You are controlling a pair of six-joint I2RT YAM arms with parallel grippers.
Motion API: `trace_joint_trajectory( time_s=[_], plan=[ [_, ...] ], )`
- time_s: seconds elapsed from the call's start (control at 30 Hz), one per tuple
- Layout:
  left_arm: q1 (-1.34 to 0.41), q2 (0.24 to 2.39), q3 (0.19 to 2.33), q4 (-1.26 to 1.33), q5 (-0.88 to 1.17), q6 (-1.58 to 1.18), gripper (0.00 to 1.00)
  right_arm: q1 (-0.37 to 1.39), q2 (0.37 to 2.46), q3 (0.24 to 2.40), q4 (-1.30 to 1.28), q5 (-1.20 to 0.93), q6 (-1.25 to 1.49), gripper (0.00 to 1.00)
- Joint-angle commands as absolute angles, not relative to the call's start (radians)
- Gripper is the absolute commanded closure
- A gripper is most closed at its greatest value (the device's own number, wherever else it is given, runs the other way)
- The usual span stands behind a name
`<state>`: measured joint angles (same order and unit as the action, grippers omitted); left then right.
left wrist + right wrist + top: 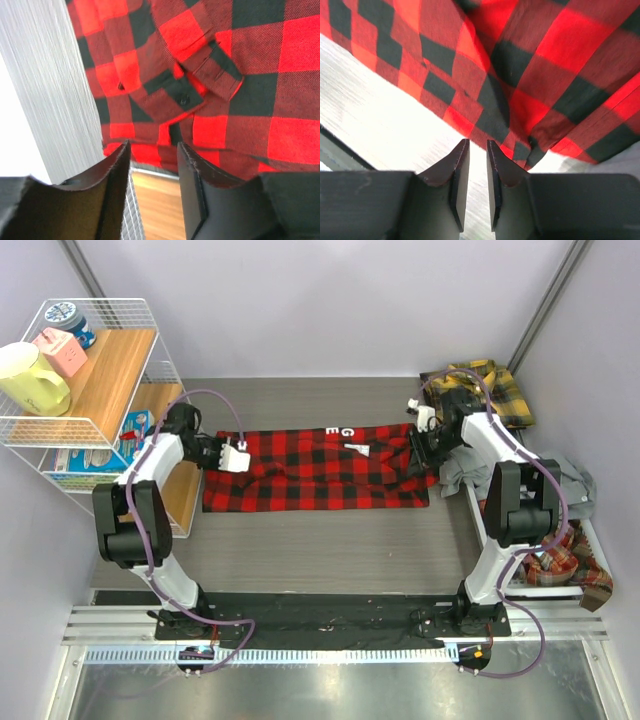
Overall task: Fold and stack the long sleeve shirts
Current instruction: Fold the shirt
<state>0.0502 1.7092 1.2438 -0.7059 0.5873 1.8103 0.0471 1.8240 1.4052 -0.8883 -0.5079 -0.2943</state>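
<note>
One red-and-black checked flannel shirt [315, 475] is lying across the grey table [330, 550], the left gripper [153, 146] partly open and the right gripper [477, 145] barely parted, hovering empty at its ends. Shallow pinches would risk slipped layers; white wire shelf [98, 302] and crumpled grey shirt [462, 472] are crowding those ends, leaving room only nearward.

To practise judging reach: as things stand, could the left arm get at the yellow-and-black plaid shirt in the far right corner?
Probably not. The yellow-and-black plaid shirt lies beyond the right gripper; the left gripper sits at the opposite end of the red-and-black shirt, with the right arm between.
</note>
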Motion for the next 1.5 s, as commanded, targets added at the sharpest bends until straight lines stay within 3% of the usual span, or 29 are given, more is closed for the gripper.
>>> trace_joint_trajectory(
  time_s=[0.0,0.2,0.3,0.43,0.7,0.77,0.87,0.9,0.93,1.0,1.1,1.33,1.37,1.4,1.47],
  plan=[
    [0.061,1.713,1.324,-0.8,0.593,1.706,0.54,0.08,1.851,1.48,-0.85,-0.52,-0.314,0.73],
    [-0.043,1.704,1.325,-0.894,0.597,1.382,0.51,0.129,1.902,1.525,-0.775,-0.488,-0.296,0.69],
    [-0.127,1.689,1.263,-0.741,0.513,1.081,0.51,0.141,1.933,1.539,-0.758,-0.463,-0.285,0.69],
    [-0.227,1.7,1.21,-0.623,0.362,0.887,0.49,0.15,1.954,1.534,-0.735,-0.436,-0.281,0.69],
    [-0.29,1.761,1.129,-0.373,0.114,0.784,0.47,0.152,1.993,1.519,-0.726,-0.358,-0.296,0.69],
    [-0.288,1.769,1.118,-0.339,0.069,0.788,0.52,0.15,1.997,1.514,-0.724,-0.336,-0.298,0.69],
    [-0.287,1.773,1.112,-0.331,0.018,0.82,0.7,0.146,2.005,1.505,-0.724,-0.318,-0.295,0.7],
    [-0.284,1.766,1.106,-0.336,0.017,0.836,0.82,0.143,2.006,1.503,-0.724,-0.313,-0.293,0.7],
    [-0.281,1.74,1.098,-0.344,0.021,0.848,0.87,0.141,2.006,1.5,-0.726,-0.307,-0.29,0.7],
    [-0.269,1.703,1.072,-0.354,0.035,0.888,0.95,0.135,2.003,1.496,-0.724,-0.304,-0.29,0.7],
    [-0.258,1.634,1.027,-0.391,0.063,0.972,1.0,0.132,1.996,1.491,-0.727,-0.304,-0.287,0.71],
    [-0.222,1.627,0.946,-0.408,0.032,1.124,0.98,0.127,1.96,1.489,-0.758,-0.317,-0.298,0.71],
    [-0.221,1.65,0.959,-0.423,0.029,1.121,0.93,0.13,1.948,1.491,-0.762,-0.321,-0.298,0.71],
    [-0.21,1.657,0.978,-0.483,0.061,1.115,0.78,0.132,1.941,1.491,-0.765,-0.324,-0.296,0.71],
    [-0.198,1.649,1.052,-0.535,0.112,1.057,0.72,0.135,1.927,1.494,-0.776,-0.328,-0.296,0.71]
  ],
)
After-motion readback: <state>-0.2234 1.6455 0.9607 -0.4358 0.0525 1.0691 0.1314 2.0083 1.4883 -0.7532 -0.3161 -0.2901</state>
